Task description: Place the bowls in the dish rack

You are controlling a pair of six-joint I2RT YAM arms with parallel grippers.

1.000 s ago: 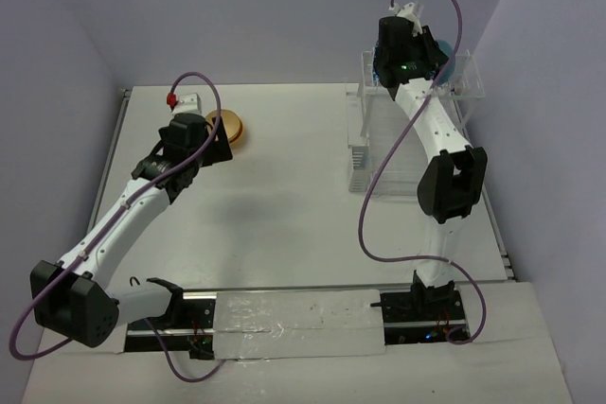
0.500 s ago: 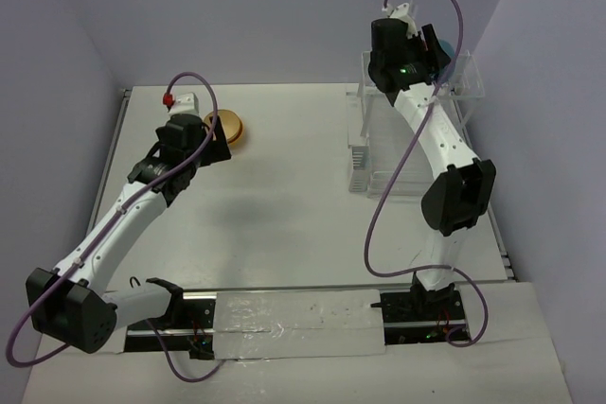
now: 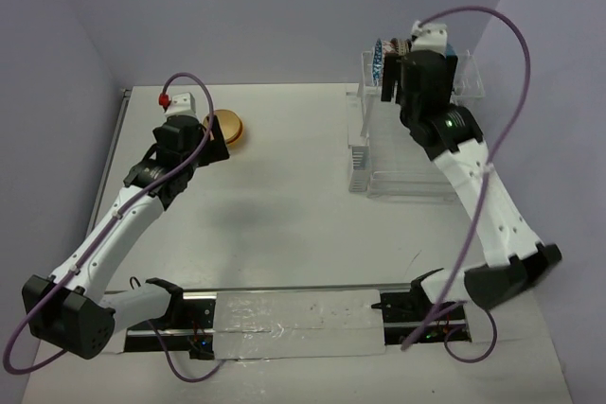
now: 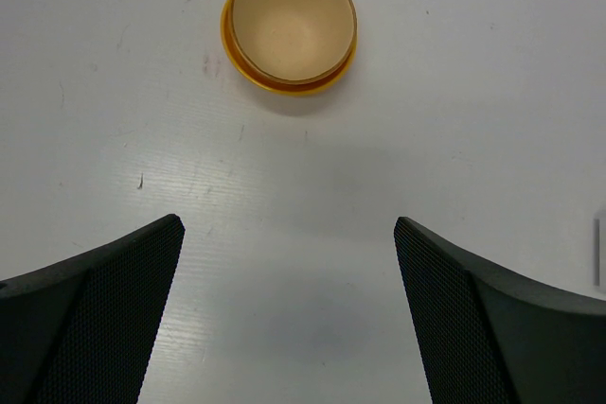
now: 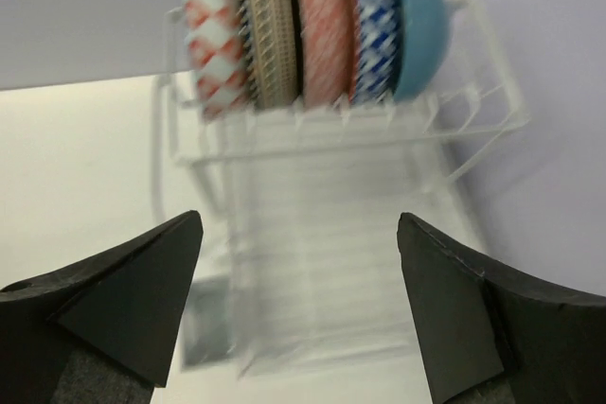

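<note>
Our left tool (image 4: 289,234) hangs spread over the table (image 4: 492,101) near the orange-yellow bowls (image 4: 289,24); our right tool (image 5: 298,224), spread and empty, faces five bowls (image 5: 317,30) in the dish rack (image 5: 379,130).

**A:** so we've got five bowls (image 5: 312,35) standing on edge, side by side, on the raised row of the dish rack (image 3: 398,166), far right of the table (image 3: 284,196), yeah?

**B:** yep. And we see two nested bowls (image 4: 289,24) sitting on the table far left, well apart from the rack, just ahead of the left gripper (image 4: 289,234).
</note>
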